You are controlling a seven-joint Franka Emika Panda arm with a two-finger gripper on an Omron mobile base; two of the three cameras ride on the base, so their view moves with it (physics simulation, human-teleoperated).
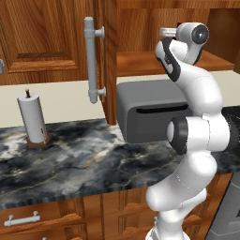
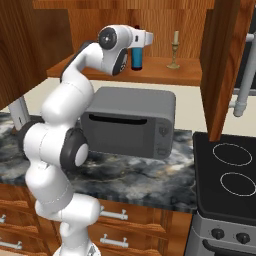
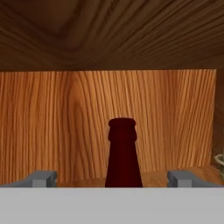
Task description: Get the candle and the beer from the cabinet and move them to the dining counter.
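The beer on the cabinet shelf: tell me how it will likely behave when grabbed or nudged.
The beer looks like rigid glass, so it probably won't flex but could break if dropped. Standing tall and narrow on the cabinet shelf, it may tip if pushed near its neck. The smooth dark neck between the open jaws of the gripper seems slippery; lower down is likely safer.

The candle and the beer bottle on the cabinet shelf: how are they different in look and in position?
The beer bottle is dark with a blue label; the candle is cream in a gold holder. The bottle stands to the left, right in front of the hand, with its neck between the open fingertips; the candle stands apart to the right, away from the hand. The bottle is thicker; the candle is slim. Both stand upright on the same shelf of the open cabinet.
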